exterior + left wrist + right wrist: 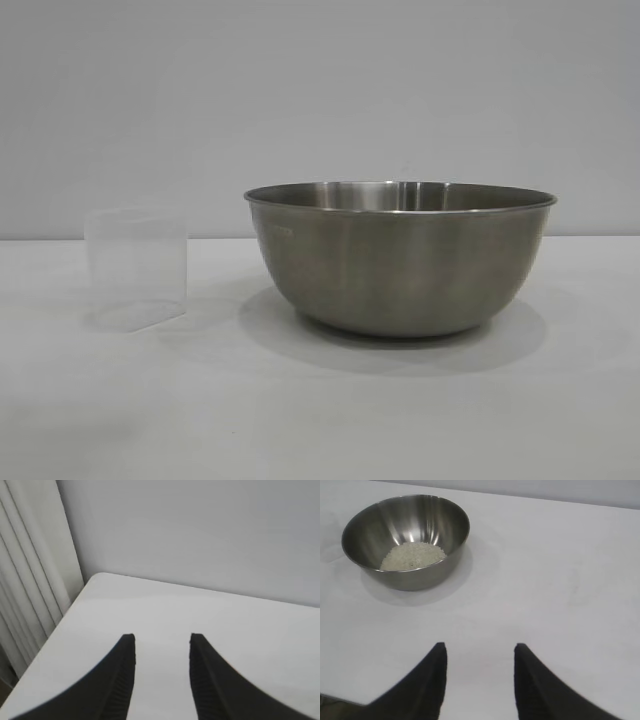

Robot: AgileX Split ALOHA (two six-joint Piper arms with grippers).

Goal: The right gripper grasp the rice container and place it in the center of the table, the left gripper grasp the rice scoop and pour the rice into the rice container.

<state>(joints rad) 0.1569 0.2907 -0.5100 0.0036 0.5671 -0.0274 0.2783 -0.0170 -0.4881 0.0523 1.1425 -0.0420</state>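
Rice container (400, 260) upright on the table (300, 410), somewhat right of middle in the exterior view, rolled rim level and unobstructed. Rice (413, 556) heaped as a pale mound on the container's floor, seen from the right wrist view. Rice scoop (136, 268) upright to the left of the container, near it but clearly apart, with a strip of bare tabletop between; contents of the scoop not discernible. Open white surface in front of both, and more to either side.

Right gripper (479, 652) low over bare table, well apart from the container, fingers (431, 680) spread with nothing between them. Left gripper (161, 642) over an empty stretch of the tabletop, fingers (117, 675) likewise parted and holding nothing, aimed toward a rounded table corner (95, 577).

Beyond that corner, a plain pale wall (200, 530); beside the table edge, white vertical ribbed panelling (30, 570). Tabletop smooth, matte, soft shadows under container and scoop.
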